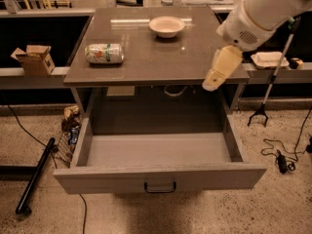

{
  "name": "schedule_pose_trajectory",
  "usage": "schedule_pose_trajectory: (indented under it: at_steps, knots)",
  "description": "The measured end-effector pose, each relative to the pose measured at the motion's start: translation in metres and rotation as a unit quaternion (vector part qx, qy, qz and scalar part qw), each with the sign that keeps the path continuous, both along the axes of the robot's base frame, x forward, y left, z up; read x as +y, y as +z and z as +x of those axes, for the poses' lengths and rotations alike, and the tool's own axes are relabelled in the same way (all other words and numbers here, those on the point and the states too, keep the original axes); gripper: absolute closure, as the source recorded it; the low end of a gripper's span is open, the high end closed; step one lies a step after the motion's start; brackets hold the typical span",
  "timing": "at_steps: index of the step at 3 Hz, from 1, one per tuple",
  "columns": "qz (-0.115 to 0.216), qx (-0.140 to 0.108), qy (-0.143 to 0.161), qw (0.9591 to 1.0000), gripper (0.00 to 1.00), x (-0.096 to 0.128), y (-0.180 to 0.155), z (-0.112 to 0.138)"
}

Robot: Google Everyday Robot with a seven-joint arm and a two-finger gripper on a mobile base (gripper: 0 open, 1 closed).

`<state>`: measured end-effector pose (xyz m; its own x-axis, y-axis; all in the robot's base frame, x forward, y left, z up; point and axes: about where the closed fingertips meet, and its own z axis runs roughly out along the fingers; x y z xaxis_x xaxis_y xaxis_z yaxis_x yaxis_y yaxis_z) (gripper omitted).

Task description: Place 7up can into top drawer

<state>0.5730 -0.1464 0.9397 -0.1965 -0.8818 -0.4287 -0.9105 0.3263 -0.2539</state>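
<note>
Brown desk (156, 57) has its top drawer (161, 177) pulled open below. The gripper (213, 82) hangs by the desk's right front edge; open or closed, I cannot tell. The 7up can (104, 53) lies on the desk's left side, not grabbed yet. I think the next move is to reach across the desk to it.

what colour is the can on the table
The 7up can is silvery-white with green bands, camera view; the gripper hangs by the table's front edge.

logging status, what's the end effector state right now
end effector: over the table's front right edge, open or closed cannot be told; 7up can lies on the table, untouched
</note>
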Motion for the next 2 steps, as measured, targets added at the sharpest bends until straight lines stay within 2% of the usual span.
schedule_pose_trajectory:
  at_steps: [1, 2]
  knots:
    - [0.046, 0.003, 0.017, 0.9988, 0.00, 0.040, -0.016, 0.038]
    - [0.068, 0.009, 0.040, 0.9969, 0.00, 0.069, -0.029, 0.059]
